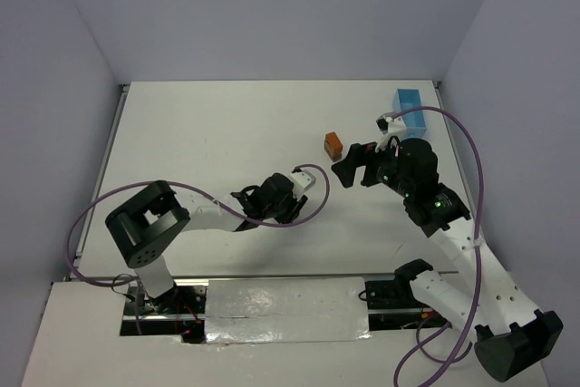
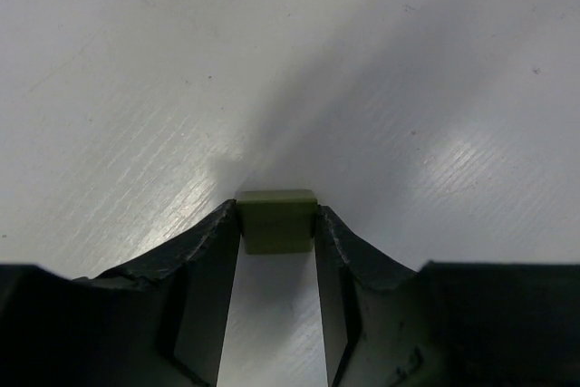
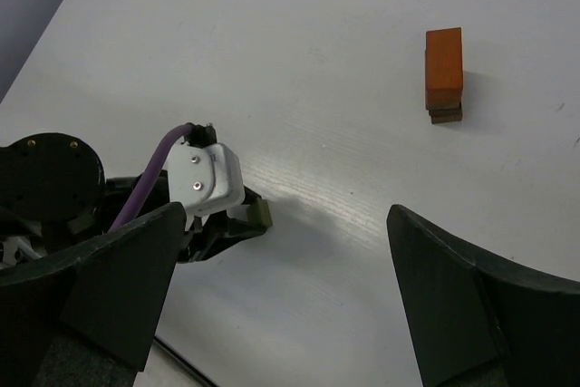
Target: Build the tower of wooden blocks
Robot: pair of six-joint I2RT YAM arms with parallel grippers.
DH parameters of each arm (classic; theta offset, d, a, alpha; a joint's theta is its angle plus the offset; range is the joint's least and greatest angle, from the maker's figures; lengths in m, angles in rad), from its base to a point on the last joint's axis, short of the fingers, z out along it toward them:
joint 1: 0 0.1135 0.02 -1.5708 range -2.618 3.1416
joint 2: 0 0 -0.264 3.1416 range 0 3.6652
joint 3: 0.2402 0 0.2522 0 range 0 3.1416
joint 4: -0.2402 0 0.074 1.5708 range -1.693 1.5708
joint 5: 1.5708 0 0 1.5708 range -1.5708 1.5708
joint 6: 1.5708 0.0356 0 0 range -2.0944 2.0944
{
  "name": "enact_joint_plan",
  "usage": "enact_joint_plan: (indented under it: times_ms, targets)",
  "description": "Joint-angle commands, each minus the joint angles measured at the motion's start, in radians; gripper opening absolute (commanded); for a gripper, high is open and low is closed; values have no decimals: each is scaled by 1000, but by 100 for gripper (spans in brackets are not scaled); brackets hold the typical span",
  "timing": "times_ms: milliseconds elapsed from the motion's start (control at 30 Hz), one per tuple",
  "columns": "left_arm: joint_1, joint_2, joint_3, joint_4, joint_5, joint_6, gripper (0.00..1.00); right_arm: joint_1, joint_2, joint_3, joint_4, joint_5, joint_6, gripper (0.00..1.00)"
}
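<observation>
The left jaws grip a small olive-green wooden block [image 2: 276, 221] narrowly by its two flat sides, low at the white tabletop [image 1: 217, 124], likely so it can be carried squarely. The wood block tower [image 1: 333, 143], topped in orange, stands farther off and slightly right, well apart. The right jaws gape wide near the tower and may crowd the approach. A light blue rectangular tray [image 1: 410, 104] sits beyond.
</observation>
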Motion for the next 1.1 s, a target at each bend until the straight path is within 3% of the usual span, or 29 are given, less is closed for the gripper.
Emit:
enact_joint_plan:
  times_ms: [0,33,100,167,300,333,467,667,733,767,833,900,967,1000,1067]
  targets:
    - [-1,23,31,19,16,4,50,6,-5,-2,41,-8,-12,100]
    - [-1,23,30,19,21,3,49,8,-7,-1,41,-8,-13,100]
    - [-1,21,31,20,24,3,38,5,-7,-1,40,-6,-13,100]
    - [-1,13,27,20,24,0,35,8,-7,-4,41,-5,-15,100]
    - [-1,-32,10,17,39,-8,18,5,4,-10,40,-18,-12,100]
    - [-1,-69,5,17,64,-11,11,5,9,-12,35,-18,-4,100]
    - [0,-221,-45,22,195,-14,0,-11,7,-30,70,-156,11,100]
    - [21,-571,-125,77,438,-11,0,-23,-17,-74,176,-455,235,99]
    - [49,-674,-140,127,541,-60,0,-17,-72,-159,425,-669,308,99]
    - [64,-722,-142,149,611,-80,0,-12,-88,-177,530,-702,374,99]
    - [72,-753,-133,186,683,-127,0,-6,-73,-151,515,-718,402,99]
    - [80,-778,-110,227,723,-198,0,29,-63,-157,633,-799,445,94]
    - [86,-780,-63,224,719,-246,0,79,-92,-160,667,-771,390,91]
    - [87,-775,-50,224,716,-267,0,142,-112,-141,629,-719,258,91]
    - [87,-772,-29,243,742,-330,0,193,-148,-116,574,-628,147,91]
